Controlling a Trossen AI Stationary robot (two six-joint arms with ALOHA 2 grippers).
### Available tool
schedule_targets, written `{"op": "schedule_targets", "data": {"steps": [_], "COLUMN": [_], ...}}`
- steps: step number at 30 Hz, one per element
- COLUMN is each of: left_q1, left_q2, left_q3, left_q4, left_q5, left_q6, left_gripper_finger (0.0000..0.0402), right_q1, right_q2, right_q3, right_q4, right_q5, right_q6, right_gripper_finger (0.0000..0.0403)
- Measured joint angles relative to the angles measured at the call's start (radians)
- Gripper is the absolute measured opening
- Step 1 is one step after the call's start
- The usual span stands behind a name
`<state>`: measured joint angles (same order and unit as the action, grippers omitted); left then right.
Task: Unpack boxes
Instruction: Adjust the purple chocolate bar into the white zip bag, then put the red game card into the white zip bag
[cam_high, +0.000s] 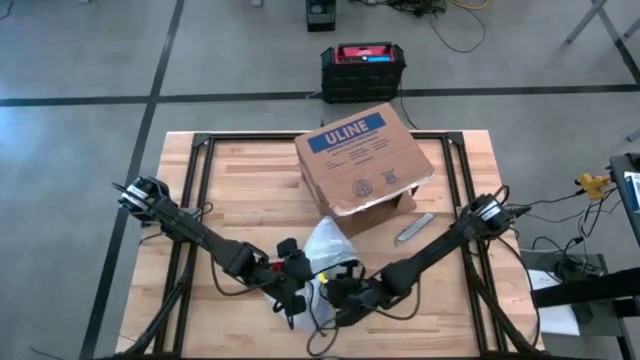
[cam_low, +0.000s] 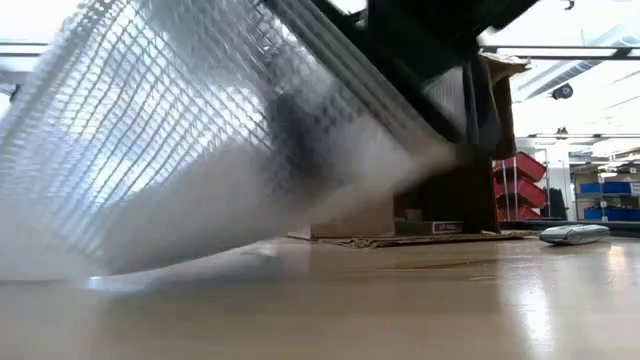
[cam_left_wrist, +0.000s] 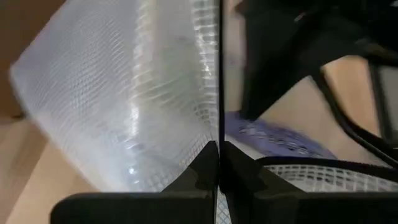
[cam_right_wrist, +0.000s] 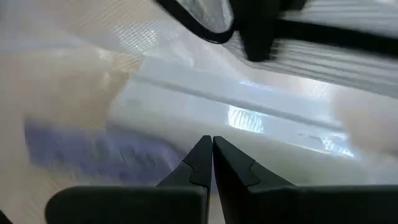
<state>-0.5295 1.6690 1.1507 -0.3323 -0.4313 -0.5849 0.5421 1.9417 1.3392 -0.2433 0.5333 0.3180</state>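
Now, from the high view, the ULINE cardboard box (cam_high: 363, 158) sits tipped at the table's (cam_high: 240, 180) far middle while the left gripper (cam_high: 293, 272) and right gripper (cam_high: 335, 292) meet at the near edge over a clear mesh-patterned plastic bag (cam_high: 325, 245), so the sound move looks like a steady, even pull apart without tearing. The low view adds the bag (cam_low: 200, 130) lifted off the wood, box (cam_low: 440, 215) behind; the left wrist view shows fingers (cam_left_wrist: 208, 165) pinched onto the bag's edge (cam_left_wrist: 124, 99), the right wrist view fingers (cam_right_wrist: 202, 158) closed together, hold unclear.
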Motion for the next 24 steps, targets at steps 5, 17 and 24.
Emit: {"op": "schedule_targets", "data": {"steps": [5,17,24], "left_q1": [0.001,0.007,-0.011], "left_q2": [0.0,0.0,-0.015], "left_q3": [0.0,-0.004,-0.004], "left_q4": [0.028,-0.313,-0.412], "left_q5": [-0.113,-0.285,-0.284], "left_q6": [0.005,-0.232,-0.402], "left_gripper_finger": [0.0,0.0,0.0], "right_q1": [-0.032,-0.006,0.01], "right_q2": [0.09,-0.047,-0.136], "right_q3": [-0.005,-0.003,-0.043], "right_q4": [0.246,0.172,-0.069], "right_q5": [-0.318,-0.464,-0.193], "right_q6": [-0.12,-0.18,-0.066], "right_gripper_finger": [0.0,0.0,0.0]}}
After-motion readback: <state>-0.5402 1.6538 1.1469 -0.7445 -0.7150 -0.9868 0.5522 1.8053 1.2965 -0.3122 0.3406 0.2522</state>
